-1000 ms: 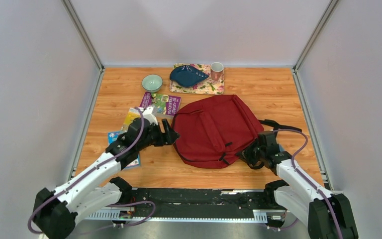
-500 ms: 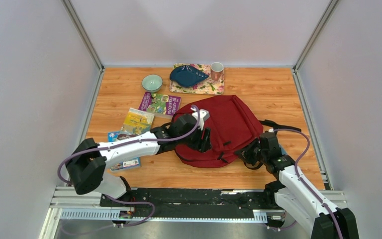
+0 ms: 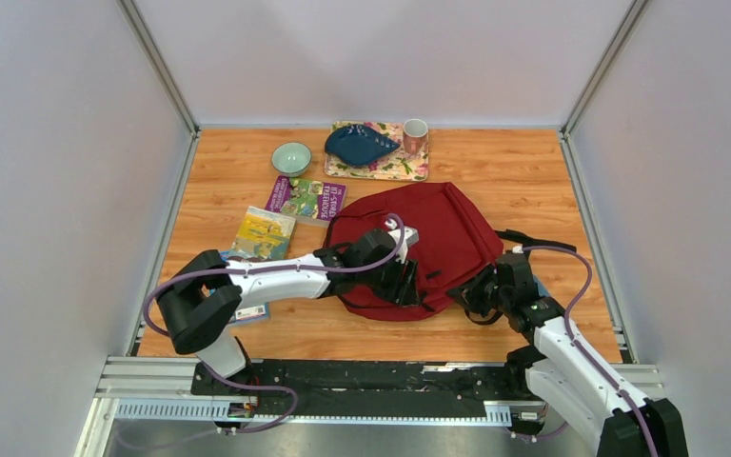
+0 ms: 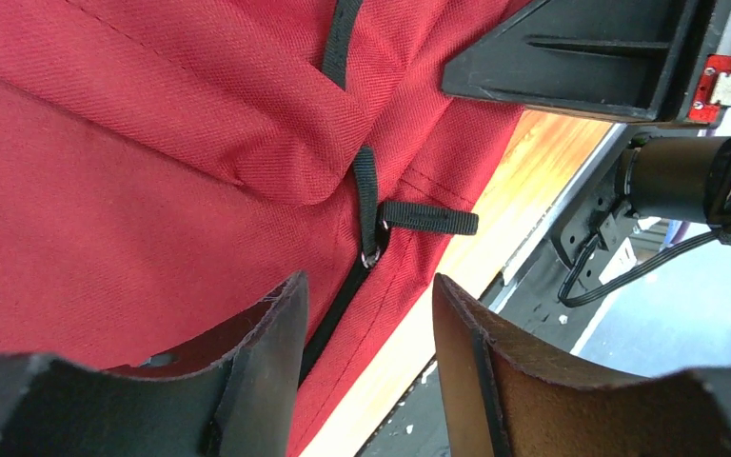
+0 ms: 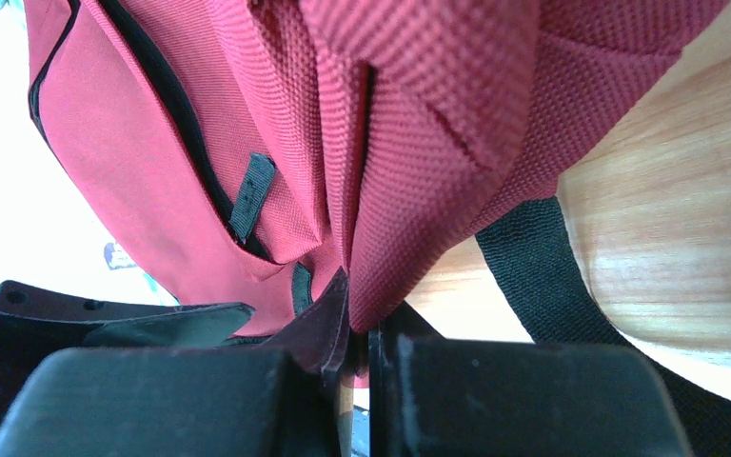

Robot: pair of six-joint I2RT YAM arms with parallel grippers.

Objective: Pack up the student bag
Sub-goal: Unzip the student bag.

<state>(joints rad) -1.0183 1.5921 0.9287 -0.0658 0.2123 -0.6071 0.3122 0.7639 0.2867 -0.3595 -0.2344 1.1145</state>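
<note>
On the grey-walled wooden table [image 3: 523, 162], mid-surface: dark red student bag [image 3: 443, 233], lying flat. On a floral tray [image 3: 395, 170] behind: blue leaf-shaped dish [image 3: 360, 145], pink mug [image 3: 415, 135]. Pinching bag fabric tight with right gripper [image 5: 357, 328]; poised over a zipper pull [image 4: 428, 218] with left gripper [image 4: 369, 319], jaws apart.

The bag [image 3: 452, 224] is coarse woven red cloth, matt, with black webbing straps [image 5: 533, 276]. The bench [image 3: 514, 162] is smooth wood grain with a soft sheen. The book [image 3: 306, 198] cover looks like glossy paper. Pads [image 4: 466, 362] on the left hand [image 4: 369, 295] look matt brown, fuzzy at the edges.
</note>
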